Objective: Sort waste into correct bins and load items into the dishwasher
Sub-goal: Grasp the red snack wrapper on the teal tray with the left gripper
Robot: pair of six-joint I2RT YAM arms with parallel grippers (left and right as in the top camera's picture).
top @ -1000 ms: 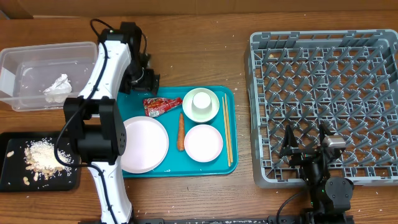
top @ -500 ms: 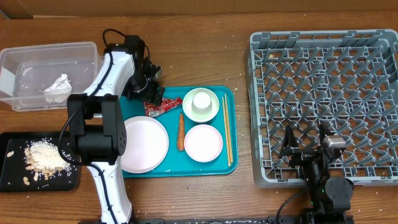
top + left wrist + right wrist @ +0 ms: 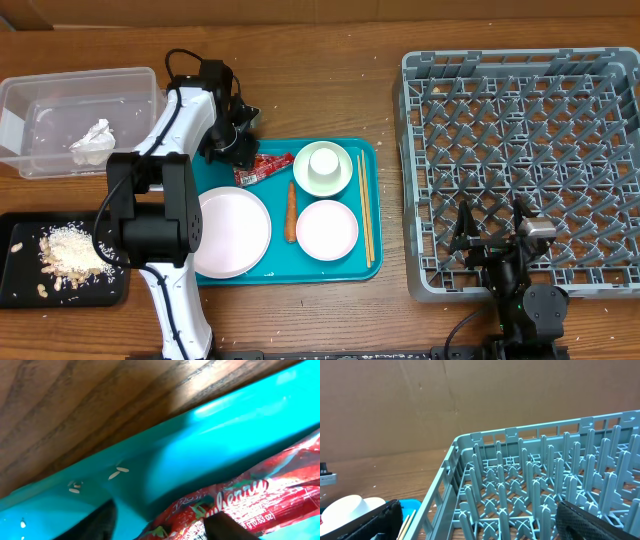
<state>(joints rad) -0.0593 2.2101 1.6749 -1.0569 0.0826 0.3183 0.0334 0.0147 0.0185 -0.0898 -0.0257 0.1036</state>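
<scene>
A red strawberry snack wrapper [image 3: 265,169] lies at the back left of the teal tray [image 3: 372,262]. My left gripper [image 3: 240,158] is down at the wrapper's left end. In the left wrist view its open fingers [image 3: 162,527] straddle the wrapper [image 3: 240,500] just above the tray floor [image 3: 175,450], and a gap shows beside the left finger. The tray also holds a white plate [image 3: 232,230], a carrot [image 3: 291,211], a small plate [image 3: 327,229], a cup in a green bowl [image 3: 323,167] and chopsticks [image 3: 365,210]. My right gripper [image 3: 492,240] is open and empty over the dish rack [image 3: 408,180].
A clear bin [image 3: 60,90] holding a crumpled tissue [image 3: 92,140] stands at the far left. A black tray [image 3: 20,290] with food scraps [image 3: 70,250] sits in front of it. The right wrist view shows the rack's tines [image 3: 520,485] between the fingers [image 3: 480,522].
My left gripper has moved down onto the wrapper's left end. The right arm has not moved.
</scene>
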